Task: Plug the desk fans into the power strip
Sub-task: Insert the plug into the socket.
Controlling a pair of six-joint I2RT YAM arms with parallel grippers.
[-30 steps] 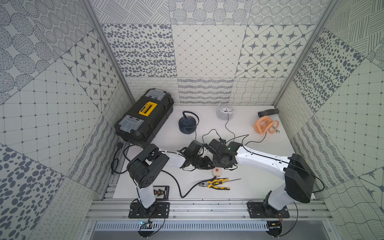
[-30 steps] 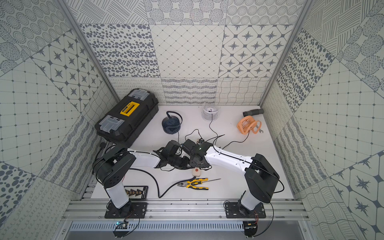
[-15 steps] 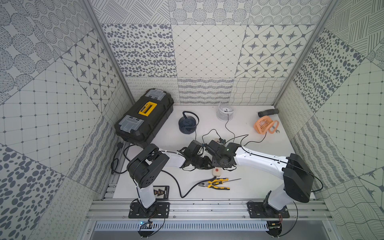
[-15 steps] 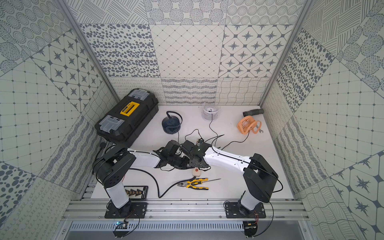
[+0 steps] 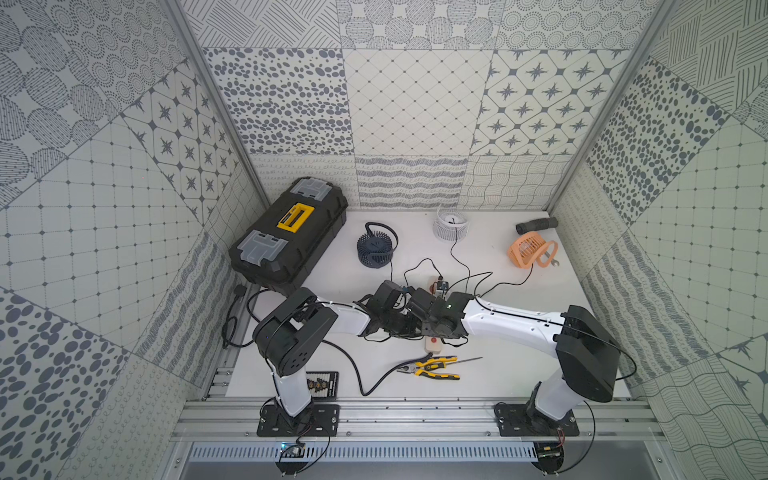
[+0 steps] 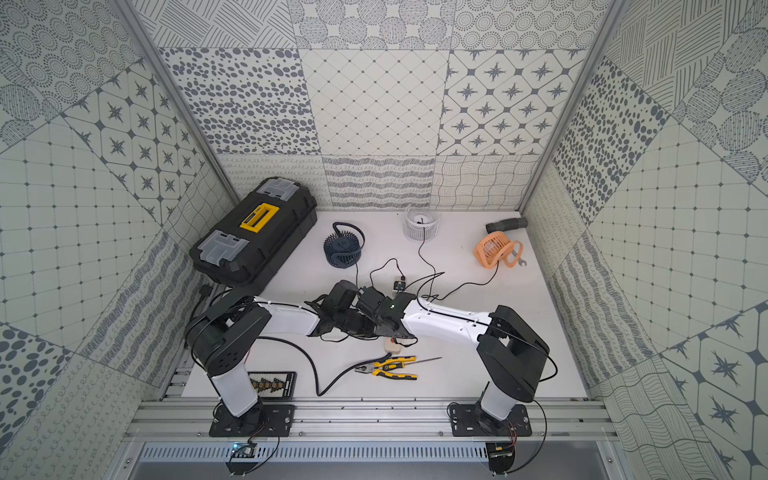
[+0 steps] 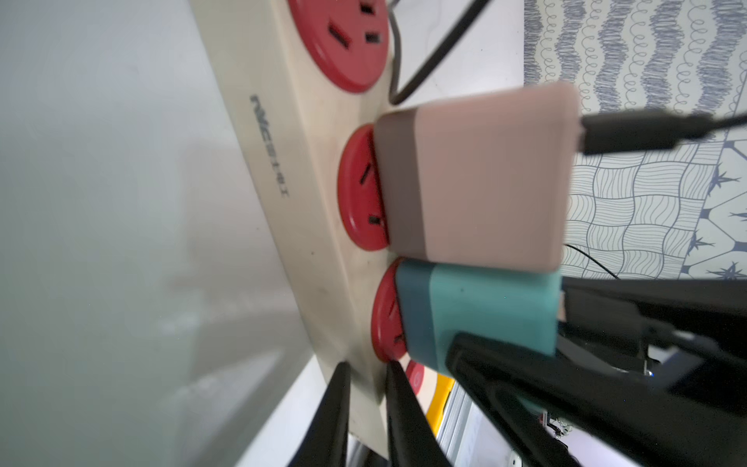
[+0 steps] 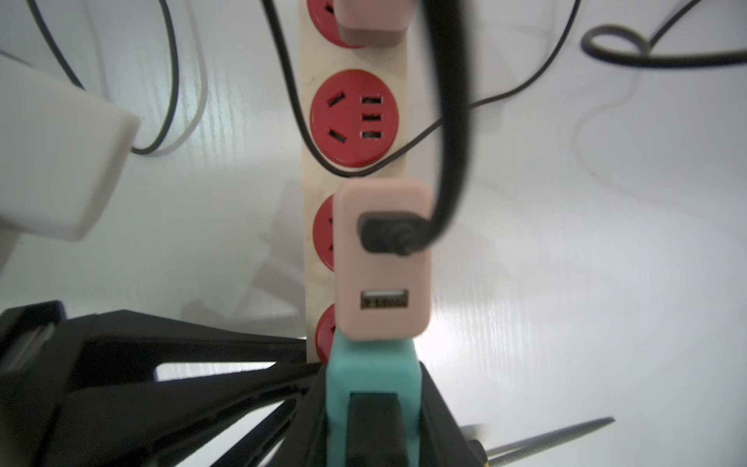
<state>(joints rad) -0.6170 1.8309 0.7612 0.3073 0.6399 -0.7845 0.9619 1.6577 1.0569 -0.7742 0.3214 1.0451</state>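
Left wrist view shows the left gripper (image 7: pixel 368 408) clenched on the power strip (image 7: pixel 283 161) lying mid-bench (image 5: pixel 498 374) toward the front edge, while the right gripper (image 8: pixel 372 410) grasps the teal plug (image 7: pixel 485 311), seemingly seated, so only release looks left

Two overhead views, two wrist close-ups.
The table (image 5: pixel 519 374) is seen from above; the power strip (image 7: pixel 283 202) is shared by both wrist views.

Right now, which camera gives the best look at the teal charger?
The left wrist view: the teal charger shows side-on, its base at a red socket of the power strip. The right wrist view shows only its outer end, next to the pink charger. In both top views the arms hide it.
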